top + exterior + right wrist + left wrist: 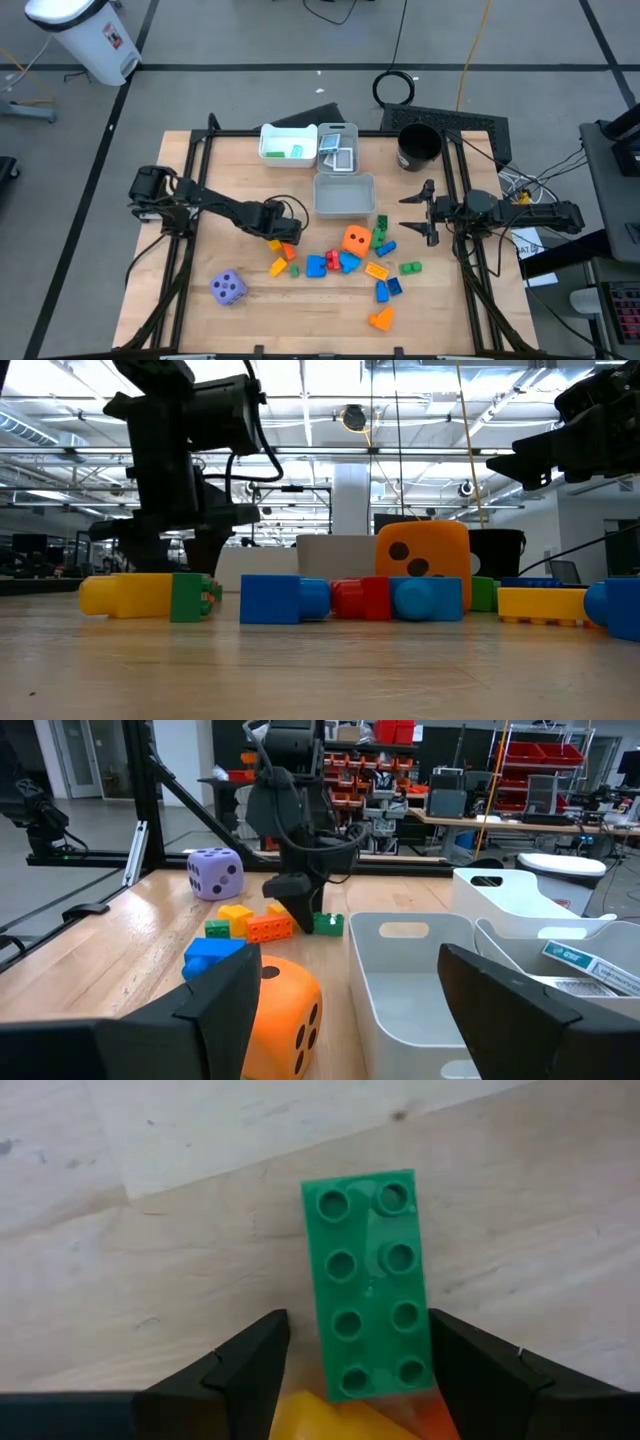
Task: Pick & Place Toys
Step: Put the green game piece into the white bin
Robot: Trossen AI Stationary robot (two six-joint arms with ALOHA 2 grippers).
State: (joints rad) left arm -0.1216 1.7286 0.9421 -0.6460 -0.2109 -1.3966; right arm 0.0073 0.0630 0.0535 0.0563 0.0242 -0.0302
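surface: wooden table (250, 320); floor: grey, taped; room: shelving, ceiling lights

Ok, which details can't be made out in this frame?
- Green eight-stud plastic brick: left wrist view shows the left gripper straddling it, but not whether the fingers touch it; in the high view the gripper itself covers it.
- White picture cards in the grey rectangular bin: too small in the high view; cut off by the edge in the right wrist view.
- Right gripper: open, holding nothing.

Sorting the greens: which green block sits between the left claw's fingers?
The flat eight-stud green block, framed by the left claw beside the yellow and orange bricks; other greens lie further right.
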